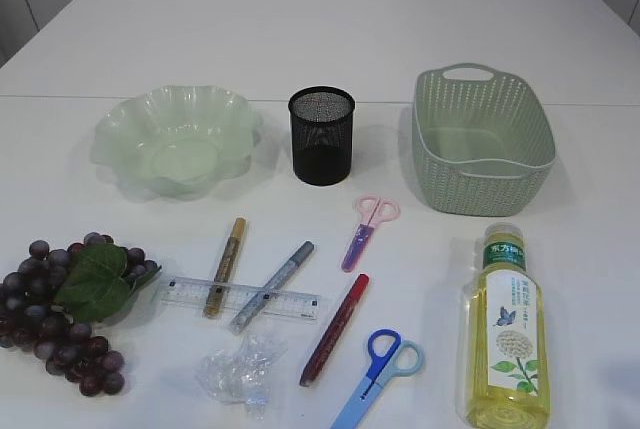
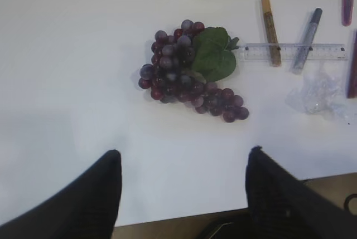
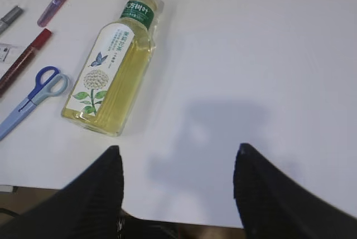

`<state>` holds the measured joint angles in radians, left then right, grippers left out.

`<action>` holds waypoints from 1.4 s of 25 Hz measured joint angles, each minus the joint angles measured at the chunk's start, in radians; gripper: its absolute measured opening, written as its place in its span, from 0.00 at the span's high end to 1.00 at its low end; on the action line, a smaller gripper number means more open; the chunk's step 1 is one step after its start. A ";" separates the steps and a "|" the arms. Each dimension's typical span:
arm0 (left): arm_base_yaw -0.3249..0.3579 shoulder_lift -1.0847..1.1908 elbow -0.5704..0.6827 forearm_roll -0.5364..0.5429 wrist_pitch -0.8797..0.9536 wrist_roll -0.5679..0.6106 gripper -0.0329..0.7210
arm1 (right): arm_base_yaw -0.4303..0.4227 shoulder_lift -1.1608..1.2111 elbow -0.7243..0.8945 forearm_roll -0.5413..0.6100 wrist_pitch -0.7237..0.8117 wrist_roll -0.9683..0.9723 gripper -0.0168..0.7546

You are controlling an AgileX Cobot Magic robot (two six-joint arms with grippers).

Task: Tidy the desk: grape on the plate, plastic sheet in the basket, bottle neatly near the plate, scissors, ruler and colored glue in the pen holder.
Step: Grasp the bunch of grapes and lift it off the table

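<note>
A purple grape bunch (image 1: 60, 314) (image 2: 187, 74) with green leaves lies at the front left. The pale green plate (image 1: 120, 129) stands behind it. A crumpled plastic sheet (image 1: 240, 369) (image 2: 317, 93) lies at the front centre. The clear ruler (image 1: 300, 301) (image 2: 329, 51) sits on gold (image 1: 225, 266) and silver (image 1: 272, 286) colored glue pens; a red one (image 1: 335, 329) lies beside them. Pink scissors (image 1: 368, 229) and blue scissors (image 1: 375, 374) (image 3: 33, 97) lie flat. The bottle (image 1: 505, 324) (image 3: 114, 63) lies on its side. My left gripper (image 2: 184, 152) and right gripper (image 3: 177, 149) are open, empty, near the table's front edge.
A black mesh pen holder (image 1: 322, 135) stands at the centre back. The green basket (image 1: 445, 164) sits to its right. The white table's front edge shows under both grippers in the wrist views. Neither arm shows in the exterior view.
</note>
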<state>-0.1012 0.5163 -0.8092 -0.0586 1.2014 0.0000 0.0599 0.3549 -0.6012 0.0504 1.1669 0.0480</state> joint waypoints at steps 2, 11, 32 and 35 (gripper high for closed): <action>0.000 0.065 -0.032 -0.016 0.000 0.000 0.29 | 0.000 0.096 -0.053 0.000 0.010 0.004 0.34; 0.000 0.411 -0.146 -0.033 0.039 0.000 0.29 | 0.000 0.459 -0.226 0.000 0.077 0.033 0.34; 0.000 0.986 -0.224 0.059 -0.180 0.045 0.20 | 0.000 0.572 -0.253 0.013 0.077 0.038 0.34; 0.000 1.047 -0.246 0.059 -0.212 0.070 0.20 | 0.000 0.572 -0.253 0.014 0.077 0.038 0.34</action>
<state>-0.1012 1.5637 -1.0550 0.0000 0.9896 0.0699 0.0599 0.9270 -0.8541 0.0648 1.2435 0.0855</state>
